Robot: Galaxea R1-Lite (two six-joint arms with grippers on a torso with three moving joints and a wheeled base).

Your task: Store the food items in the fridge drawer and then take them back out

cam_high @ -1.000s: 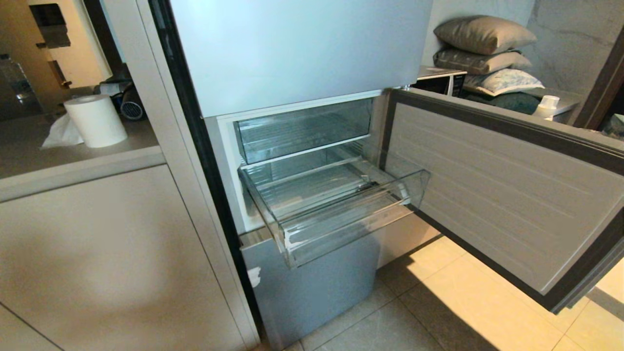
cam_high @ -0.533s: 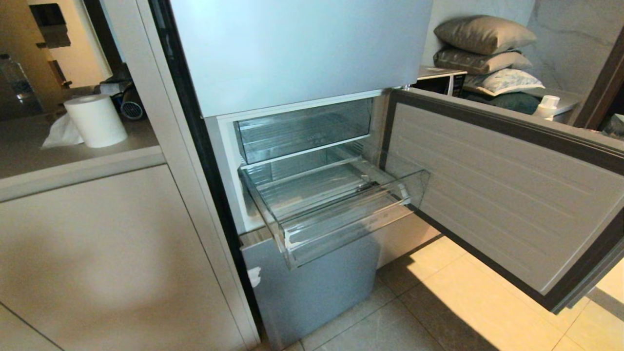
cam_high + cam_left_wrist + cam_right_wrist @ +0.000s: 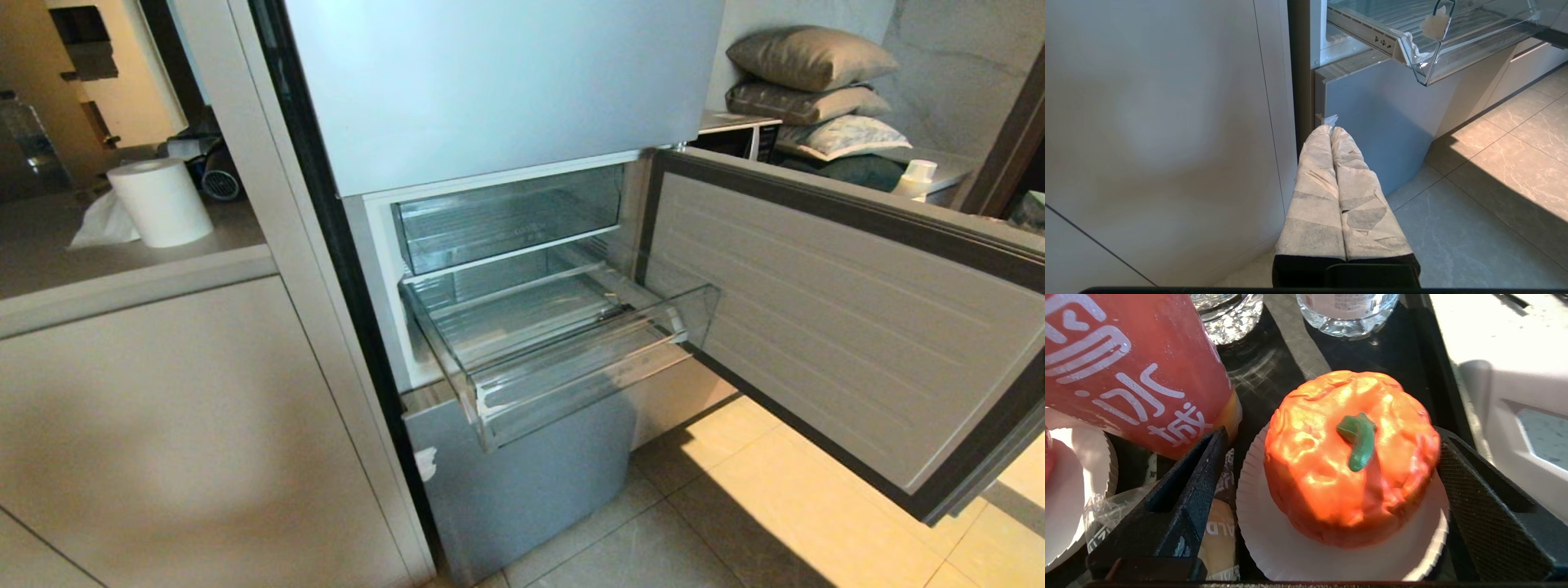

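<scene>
Right wrist view shows my right gripper [image 3: 1327,490] spread wide, its two dark fingers [image 3: 1184,490] standing on either side of the food item [image 3: 1349,453], a glossy orange-red, lobed pepper-like piece with a short green stem. The piece sits on a white paper plate [image 3: 1290,547] between the fingers; I cannot tell whether either finger touches it, and they have not closed on it. Just beside the food item stands a red bottle [image 3: 1126,367] with white lettering, and beyond the piece is the base of a clear bottle [image 3: 1347,314], all on a dark tray [image 3: 1274,363]. In the head view, neither of my arms shows; the fridge drawer [image 3: 571,359] is pulled out and holds nothing, with the open fridge door [image 3: 841,318] right next to it. In the left wrist view, my left gripper [image 3: 1331,132] hangs low below the drawer, its paper-wrapped fingers [image 3: 1314,196] pressed together, holding nothing, near the silver-blue fridge panel [image 3: 1380,118].
</scene>
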